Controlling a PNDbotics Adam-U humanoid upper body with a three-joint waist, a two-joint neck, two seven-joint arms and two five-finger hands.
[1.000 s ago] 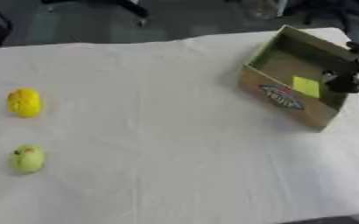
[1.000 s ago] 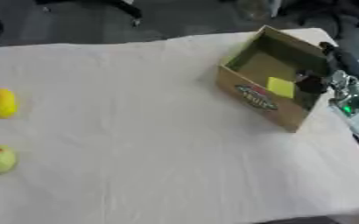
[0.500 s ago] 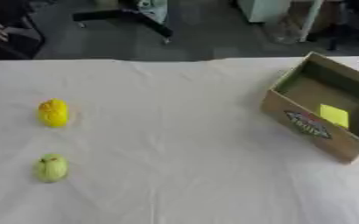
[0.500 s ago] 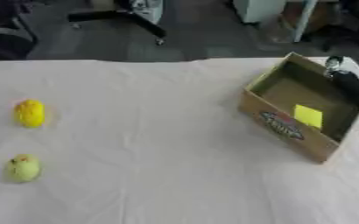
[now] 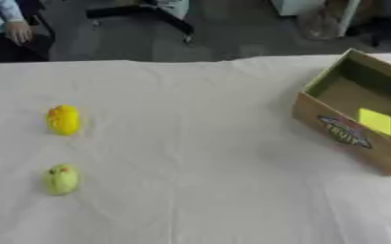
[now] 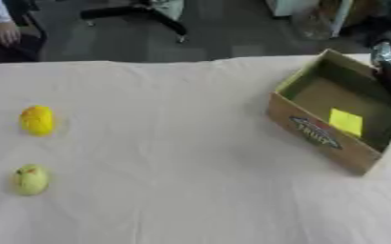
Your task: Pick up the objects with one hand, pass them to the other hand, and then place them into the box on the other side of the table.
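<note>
While yellow object (image 5: 64, 119) and green object (image 5: 61, 179) lie frame left, box (image 6: 322, 136) right; right hand (image 6: 388, 62) beside box, fingers unclear; left hand unseen.

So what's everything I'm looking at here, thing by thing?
yellow fruit: one, yellow, on the cloth at the left, farther from the robot.
green fruit: one, yellow-green, on the cloth at the left, nearer the robot, apart from the yellow one.
box: one, brown cardboard with a printed label on its side, open top, at the right of the table.
yellow item: one, flat, yellow, inside the box.
cloth: one, white, covering the table.
right arm: dark part at the right edge by the box; the hand itself cannot be made out. Left hand not in view.
</note>
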